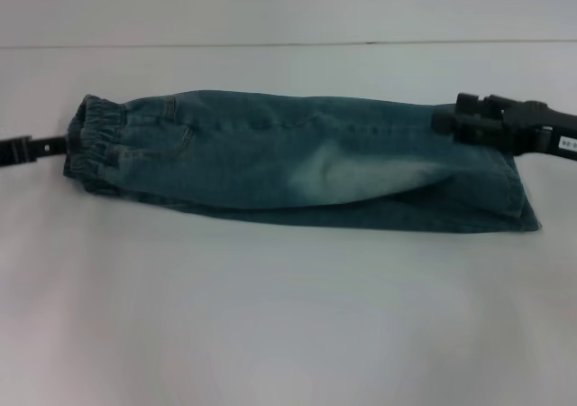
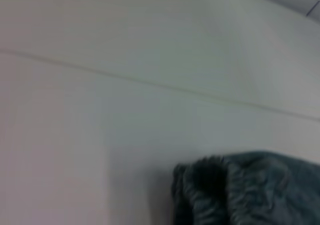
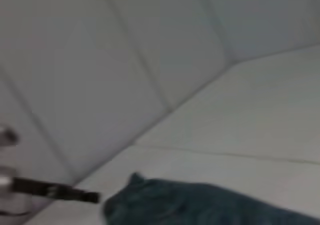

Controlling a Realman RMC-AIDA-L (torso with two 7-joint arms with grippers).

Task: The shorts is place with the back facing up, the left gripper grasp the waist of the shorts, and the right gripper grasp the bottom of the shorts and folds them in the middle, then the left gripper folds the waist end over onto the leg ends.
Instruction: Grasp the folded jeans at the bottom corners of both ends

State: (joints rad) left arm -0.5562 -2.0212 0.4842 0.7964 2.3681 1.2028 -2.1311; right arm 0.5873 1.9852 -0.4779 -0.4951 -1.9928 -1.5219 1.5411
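Observation:
The blue denim shorts (image 1: 297, 158) lie on the white table, folded lengthwise into a long strip. The elastic waist (image 1: 90, 135) points left and the leg ends (image 1: 505, 198) point right. My left gripper (image 1: 56, 144) sits low at the left, above the waistband's edge. My right gripper (image 1: 446, 122) moves over the far corner of the leg ends. The left wrist view shows the bunched waistband (image 2: 235, 187) close by. In the right wrist view the shorts (image 3: 200, 205) stretch away toward the left gripper (image 3: 92, 196), a dark bar.
A white table (image 1: 288, 316) spreads wide in front of the shorts. A thin seam line (image 1: 270, 44) runs across behind them, and the white table goes on beyond it.

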